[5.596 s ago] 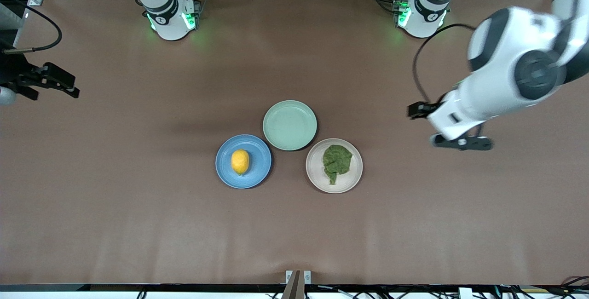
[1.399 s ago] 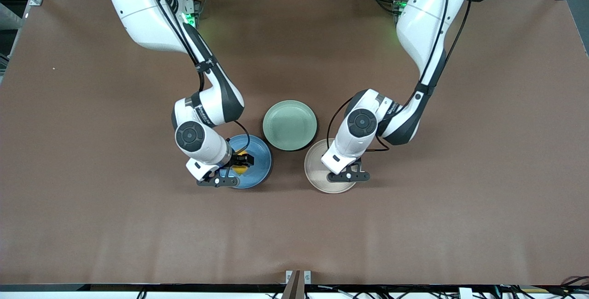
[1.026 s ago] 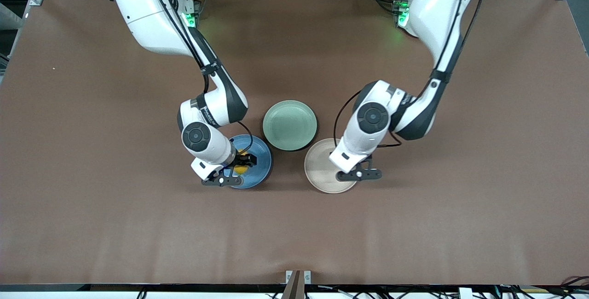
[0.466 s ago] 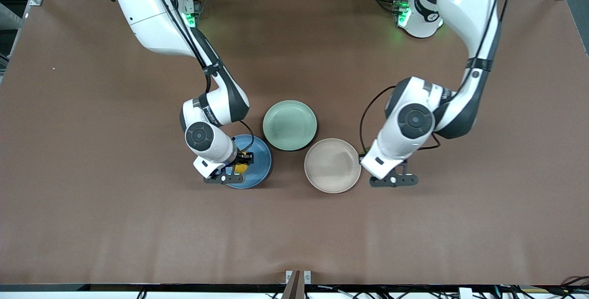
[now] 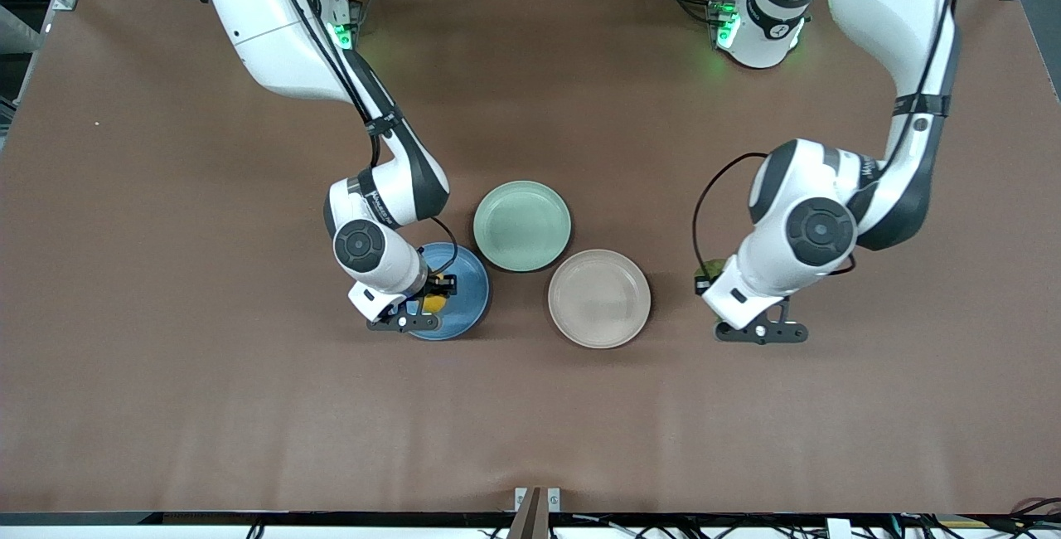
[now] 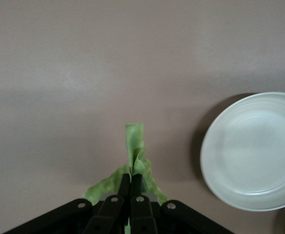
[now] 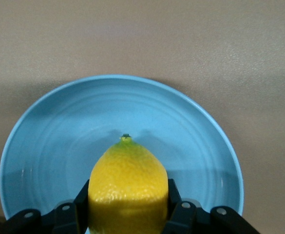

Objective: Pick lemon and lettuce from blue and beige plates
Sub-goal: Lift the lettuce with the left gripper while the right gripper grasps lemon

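Observation:
My right gripper point(image 5: 434, 296) is shut on the yellow lemon point(image 5: 432, 303) low over the blue plate point(image 5: 466, 290). In the right wrist view the lemon point(image 7: 127, 180) sits between my fingers, with the blue plate point(image 7: 54, 141) under it. My left gripper point(image 5: 707, 279) is shut on the green lettuce point(image 5: 702, 272) over bare table, beside the beige plate point(image 5: 598, 298) toward the left arm's end. In the left wrist view the lettuce point(image 6: 135, 148) hangs from my left gripper point(image 6: 131, 177), and the beige plate point(image 6: 252, 151) lies bare to one side.
A pale mint-green plate point(image 5: 522, 225) lies between the blue and beige plates, farther from the front camera. The brown table point(image 5: 530, 406) stretches wide around the plates. A slotted bracket point(image 5: 536, 499) sits at its near edge.
My left gripper has carried the lettuce off the beige plate toward the left arm's end of the table. My right gripper has come down and shut on the lemon over the blue plate.

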You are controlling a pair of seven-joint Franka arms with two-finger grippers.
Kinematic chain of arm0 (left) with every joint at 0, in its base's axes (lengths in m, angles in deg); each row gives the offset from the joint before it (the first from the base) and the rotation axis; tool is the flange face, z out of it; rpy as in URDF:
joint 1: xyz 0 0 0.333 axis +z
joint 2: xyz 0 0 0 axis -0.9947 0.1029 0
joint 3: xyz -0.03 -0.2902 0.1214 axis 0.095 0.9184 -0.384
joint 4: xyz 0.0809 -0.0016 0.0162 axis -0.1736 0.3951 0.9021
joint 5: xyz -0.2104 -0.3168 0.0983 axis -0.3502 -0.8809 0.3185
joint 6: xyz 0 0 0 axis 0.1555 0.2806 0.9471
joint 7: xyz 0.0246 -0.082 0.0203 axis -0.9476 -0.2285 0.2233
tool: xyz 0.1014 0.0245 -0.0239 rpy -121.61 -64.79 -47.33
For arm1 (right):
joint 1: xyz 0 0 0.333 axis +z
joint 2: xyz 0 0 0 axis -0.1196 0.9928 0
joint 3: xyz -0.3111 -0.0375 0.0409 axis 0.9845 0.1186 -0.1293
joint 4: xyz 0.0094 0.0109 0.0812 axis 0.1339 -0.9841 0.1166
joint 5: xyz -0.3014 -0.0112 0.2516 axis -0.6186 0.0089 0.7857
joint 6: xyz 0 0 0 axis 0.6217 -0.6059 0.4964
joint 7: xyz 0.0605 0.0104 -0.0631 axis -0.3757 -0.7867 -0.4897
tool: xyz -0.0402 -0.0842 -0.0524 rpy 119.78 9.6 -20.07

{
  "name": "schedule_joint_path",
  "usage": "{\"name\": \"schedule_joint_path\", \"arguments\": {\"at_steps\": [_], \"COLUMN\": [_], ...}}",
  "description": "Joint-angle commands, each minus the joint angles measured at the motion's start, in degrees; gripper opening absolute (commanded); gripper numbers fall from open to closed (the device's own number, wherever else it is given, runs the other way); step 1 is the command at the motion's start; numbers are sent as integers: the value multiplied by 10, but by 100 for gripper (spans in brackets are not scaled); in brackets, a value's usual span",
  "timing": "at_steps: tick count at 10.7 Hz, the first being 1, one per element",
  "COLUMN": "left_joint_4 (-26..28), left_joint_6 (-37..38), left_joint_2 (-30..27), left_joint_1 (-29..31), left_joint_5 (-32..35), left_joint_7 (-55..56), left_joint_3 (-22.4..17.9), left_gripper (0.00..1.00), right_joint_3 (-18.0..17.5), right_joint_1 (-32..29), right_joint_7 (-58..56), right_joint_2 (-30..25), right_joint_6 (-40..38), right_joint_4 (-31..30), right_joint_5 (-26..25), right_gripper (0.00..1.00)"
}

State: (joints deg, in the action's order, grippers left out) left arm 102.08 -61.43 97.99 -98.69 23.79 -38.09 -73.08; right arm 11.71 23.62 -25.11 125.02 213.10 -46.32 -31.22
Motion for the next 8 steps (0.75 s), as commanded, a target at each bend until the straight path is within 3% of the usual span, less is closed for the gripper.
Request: {"name": "schedule_joint_path", "arguments": {"at_steps": [1, 8], "left_joint_4": [10, 11], "left_joint_6": [26, 37], "left_joint_2": [-14, 12], "left_joint_1": [31, 93], "left_joint_5": [6, 15], "left_joint_7": [-55, -157], "left_joint_3": [6, 1], "left_gripper": [0, 0], "right_joint_3": [4, 18], "right_joint_1": [-1, -64], "right_joint_7": [1, -95], "right_joint_2": [-9, -53], "right_joint_6": [-2, -152], "right_joint_4": [1, 31], "right_joint_5": [4, 0], "right_gripper": [36, 35]}}
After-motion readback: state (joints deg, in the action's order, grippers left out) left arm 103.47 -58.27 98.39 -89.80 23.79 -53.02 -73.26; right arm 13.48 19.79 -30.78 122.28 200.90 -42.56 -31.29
